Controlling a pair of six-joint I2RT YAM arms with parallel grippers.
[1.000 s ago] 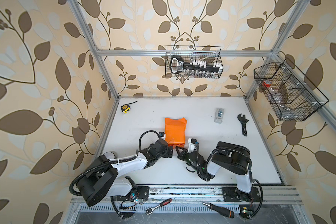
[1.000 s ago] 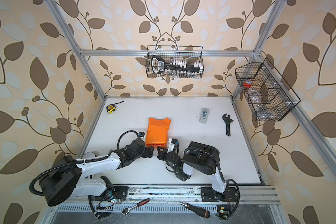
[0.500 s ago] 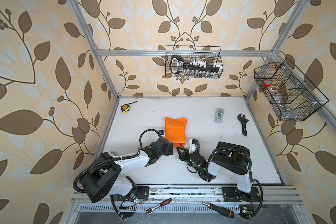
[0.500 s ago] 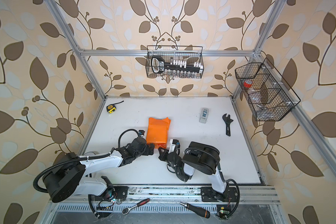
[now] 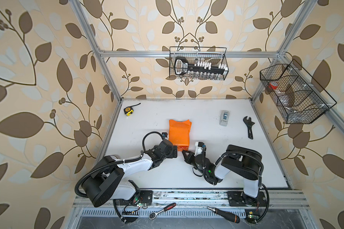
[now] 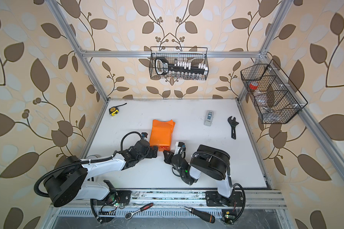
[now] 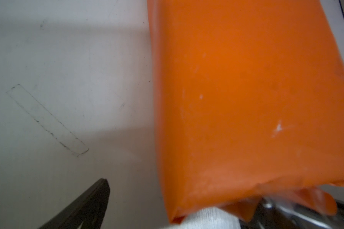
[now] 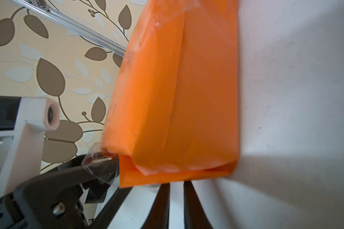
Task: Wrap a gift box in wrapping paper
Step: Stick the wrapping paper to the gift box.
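Observation:
The orange wrapping paper point(image 5: 179, 134) point(image 6: 161, 134) lies folded round a parcel in the middle of the white table. The gift box is hidden inside it. My left gripper point(image 5: 175, 153) point(image 6: 155, 152) is open at the parcel's near left corner. In the left wrist view that corner of the paper point(image 7: 246, 99) sits between its wide-apart jaws point(image 7: 177, 200). My right gripper point(image 5: 184, 153) point(image 6: 165, 153) lies low at the near end. Its fingertips point(image 8: 165, 188) reach the paper's flat end flap point(image 8: 177, 174) with a narrow empty gap between them. A scrap of clear tape point(image 8: 95, 160) hangs off the corner.
A grey tape dispenser point(image 5: 224, 118) and a black wrench point(image 5: 249, 127) lie at the back right, a yellow tape measure point(image 5: 128, 111) at the back left. Wire baskets point(image 5: 198, 63) point(image 5: 294, 93) hang on the walls. A ratchet point(image 5: 163, 209) and a screwdriver point(image 5: 223, 214) lie on the front rail.
My right gripper's jaws have parted a little at the end flap. The left arm has shifted slightly, with its gripper staying at the parcel's near left corner. The parcel has not moved.

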